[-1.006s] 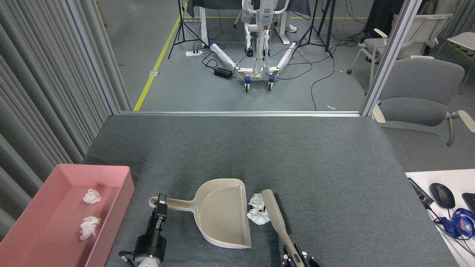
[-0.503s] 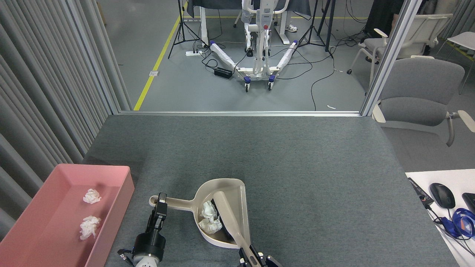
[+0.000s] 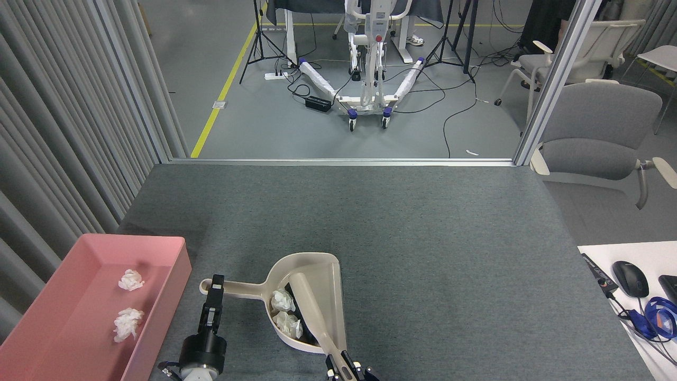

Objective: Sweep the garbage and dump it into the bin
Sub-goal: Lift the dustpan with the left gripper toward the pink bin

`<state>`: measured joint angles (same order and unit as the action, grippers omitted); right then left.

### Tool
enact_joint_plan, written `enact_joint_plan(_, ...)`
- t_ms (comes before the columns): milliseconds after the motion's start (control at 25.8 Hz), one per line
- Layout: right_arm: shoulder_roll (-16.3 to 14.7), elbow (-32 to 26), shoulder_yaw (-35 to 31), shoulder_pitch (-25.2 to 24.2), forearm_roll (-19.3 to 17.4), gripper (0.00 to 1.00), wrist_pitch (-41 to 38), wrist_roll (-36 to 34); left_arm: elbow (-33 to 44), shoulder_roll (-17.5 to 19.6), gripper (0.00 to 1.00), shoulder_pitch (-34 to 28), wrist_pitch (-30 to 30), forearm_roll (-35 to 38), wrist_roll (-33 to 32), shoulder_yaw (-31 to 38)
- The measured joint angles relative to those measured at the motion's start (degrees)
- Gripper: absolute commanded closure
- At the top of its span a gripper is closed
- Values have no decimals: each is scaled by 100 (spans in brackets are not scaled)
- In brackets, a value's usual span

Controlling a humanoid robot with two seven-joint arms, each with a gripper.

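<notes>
Holding the dustpan [image 3: 312, 307] by its handle, the left gripper [image 3: 213, 296] is clamped; garbage [image 3: 285, 315] lies inside it, brush [image 3: 312, 312] pressing, right gripper [image 3: 346, 370] closed on that; the bin [image 3: 174, 275] lies at nine o'clock, handle pointing toward it.

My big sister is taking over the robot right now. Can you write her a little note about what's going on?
Left gripper: jaws shut on the dustpan handle.
Right gripper: holds the brush, at the picture's bottom edge; jaws hard to see.
Two paper wads lie in the dustpan, the brush against them. Two more wads are in the pink bin at left.
Done: sweeping.
Left: lift the dustpan to the bin and tip it out.
</notes>
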<state>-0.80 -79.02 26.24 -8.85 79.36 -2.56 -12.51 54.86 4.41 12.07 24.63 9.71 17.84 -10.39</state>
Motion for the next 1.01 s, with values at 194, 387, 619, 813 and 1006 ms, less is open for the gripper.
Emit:
enact_joint_plan(194,-130,-287,-293,1,-67,96,6,-14,157,43,99,-9,17,-533,1,-131)
enact_joint_plan(387,-378,-770,-897,-4,-184,96,-27,-37,236,98,99,-21,17,-1237,264,-268)
enact_joint_plan(619,-875,-966,-1768,-43,-434,96,-233,9,529,282,99,-44,-73,-1731,433,-359)
enact_joint_plan(813,-1196,-799,-2490,-97,-622,95,-451,36,1079,498,99,-93,-493,-1890,507,-366)
enact_joint_plan(1006,-1331,-422,-2863,-131,-671,95,-490,47,1691,865,99,-119,-1000,-2203,803,-368)
